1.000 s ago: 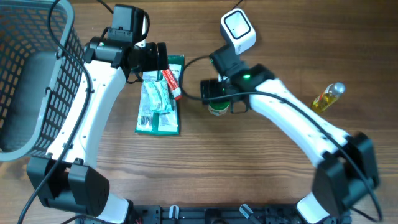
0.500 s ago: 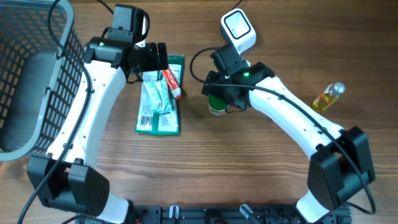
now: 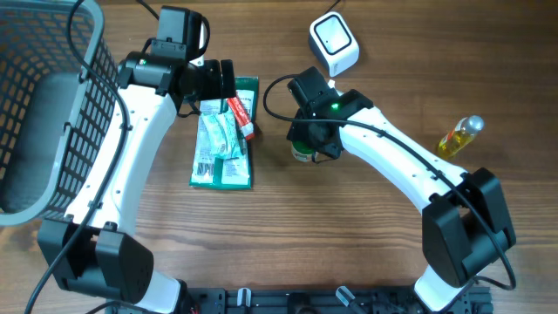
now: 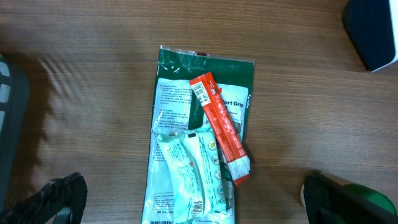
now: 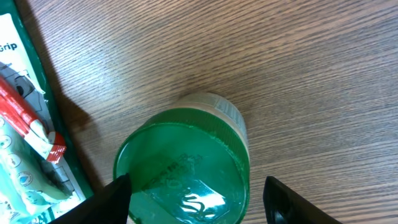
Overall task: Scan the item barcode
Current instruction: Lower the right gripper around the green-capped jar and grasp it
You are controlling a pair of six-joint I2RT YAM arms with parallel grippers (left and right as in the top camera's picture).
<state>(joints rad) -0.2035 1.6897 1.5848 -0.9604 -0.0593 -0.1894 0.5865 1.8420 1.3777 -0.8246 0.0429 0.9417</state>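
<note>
A small jar with a green lid [image 3: 303, 152] [image 5: 183, 165] stands on the wooden table. My right gripper [image 3: 309, 138] [image 5: 196, 193] hangs right over it with a finger on either side. The left finger [image 5: 109, 196] is at the lid's edge, while the right finger [image 5: 286, 199] is still a gap away, so the jaws are open around the jar. The white scanner [image 3: 335, 44] sits at the back. My left gripper [image 3: 223, 87] [image 4: 193, 202] is wide open above a pile of packets, holding nothing. A barcode on the jar shows.
The pile holds a green flat pack [image 3: 225, 161] [image 4: 205, 74], a red stick sachet [image 3: 241, 115] [image 4: 221, 127] and white-green sachets [image 4: 186, 174]. A dark wire basket [image 3: 52, 105] fills the left side. A yellow oil bottle [image 3: 459, 135] lies at the right.
My right gripper has turned and settled over the green-lidded jar, and its jaws have narrowed towards the lid. The left arm and the packets have not moved.
</note>
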